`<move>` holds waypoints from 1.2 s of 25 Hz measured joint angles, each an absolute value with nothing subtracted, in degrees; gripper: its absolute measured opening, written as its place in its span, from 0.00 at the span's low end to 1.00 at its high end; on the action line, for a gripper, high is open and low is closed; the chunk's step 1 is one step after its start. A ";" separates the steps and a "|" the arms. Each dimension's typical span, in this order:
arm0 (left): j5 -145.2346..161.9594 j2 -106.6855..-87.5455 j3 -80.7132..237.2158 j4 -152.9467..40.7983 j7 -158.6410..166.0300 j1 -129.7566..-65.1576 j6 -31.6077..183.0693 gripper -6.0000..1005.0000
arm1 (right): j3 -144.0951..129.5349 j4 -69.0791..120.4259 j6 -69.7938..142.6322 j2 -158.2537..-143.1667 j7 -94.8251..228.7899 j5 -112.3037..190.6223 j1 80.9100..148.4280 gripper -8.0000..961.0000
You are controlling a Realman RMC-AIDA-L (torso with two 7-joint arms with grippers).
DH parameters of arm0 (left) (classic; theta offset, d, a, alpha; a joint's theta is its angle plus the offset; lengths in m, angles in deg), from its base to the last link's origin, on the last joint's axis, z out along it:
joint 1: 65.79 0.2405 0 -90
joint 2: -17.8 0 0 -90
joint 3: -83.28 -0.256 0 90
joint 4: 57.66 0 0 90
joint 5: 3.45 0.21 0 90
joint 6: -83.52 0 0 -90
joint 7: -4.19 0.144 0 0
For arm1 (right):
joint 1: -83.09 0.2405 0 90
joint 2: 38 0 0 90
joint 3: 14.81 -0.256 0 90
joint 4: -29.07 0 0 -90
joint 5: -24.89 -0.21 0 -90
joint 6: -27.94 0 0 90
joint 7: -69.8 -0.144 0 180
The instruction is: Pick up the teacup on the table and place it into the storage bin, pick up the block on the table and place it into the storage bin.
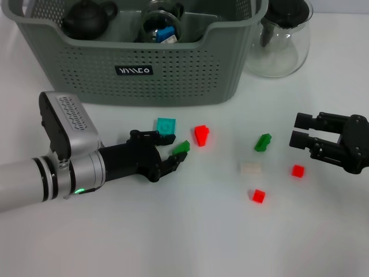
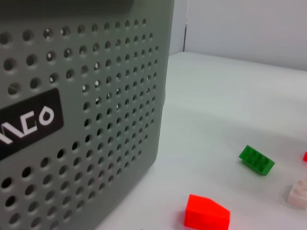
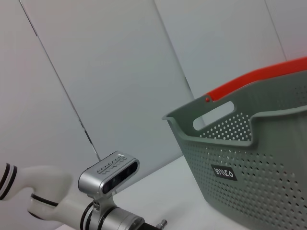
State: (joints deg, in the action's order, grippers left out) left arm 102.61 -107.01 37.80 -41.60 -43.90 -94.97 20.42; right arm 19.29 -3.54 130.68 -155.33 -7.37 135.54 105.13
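Observation:
The grey-green perforated storage bin [image 1: 173, 69] stands at the back of the table and also shows in the left wrist view [image 2: 96, 120] and the right wrist view [image 3: 249, 158]. Inside it stands a glass teacup [image 1: 160, 26] with something blue in it. My left gripper [image 1: 174, 151] lies low on the table in front of the bin, open, with a small green block [image 1: 181, 147] between its fingertips. A teal block [image 1: 165, 124] sits just behind its upper finger. My right gripper [image 1: 298, 130] hovers open at the right, apart from every block.
A dark teapot [image 1: 86, 18] sits in the bin. A clear glass teapot [image 1: 282, 40] stands to the bin's right. Loose on the table are a red block [image 1: 201, 135], a second green one [image 1: 263, 141], a white one [image 1: 250, 168] and two small red ones [image 1: 297, 171] [image 1: 258, 196].

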 joint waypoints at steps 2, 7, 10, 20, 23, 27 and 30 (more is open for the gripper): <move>102.57 -107.01 37.66 -41.60 -43.89 -95.05 20.72 0.43 | 19.29 -3.54 130.68 -155.33 -7.37 135.54 105.12 0.56; 102.61 -107.01 37.66 -41.61 -43.91 -95.13 20.51 0.35 | 19.29 -3.54 130.67 -155.33 -7.37 135.55 105.14 0.56; 102.69 -107.01 37.54 -41.47 -43.90 -95.02 19.92 0.28 | 19.29 -3.54 130.64 -155.33 -7.37 135.54 105.15 0.56; 103.45 -106.26 37.72 -35.54 -49.12 -91.79 10.63 0.15 | 19.30 -3.54 130.59 -155.26 -7.37 135.53 105.23 0.56; 105.59 -105.16 37.81 -29.12 -56.46 -89.12 4.64 0.16 | 19.29 -3.54 130.59 -155.25 -7.37 135.50 105.35 0.56; 106.45 -104.16 38.82 -19.09 -64.13 -85.09 -4.00 0.16 | 19.29 -3.54 130.58 -155.24 -7.37 135.54 105.45 0.56; 107.31 -104.21 41.50 -11.82 -68.17 -83.62 -11.25 0.16 | 19.29 -3.54 130.58 -155.24 -7.37 135.55 105.48 0.56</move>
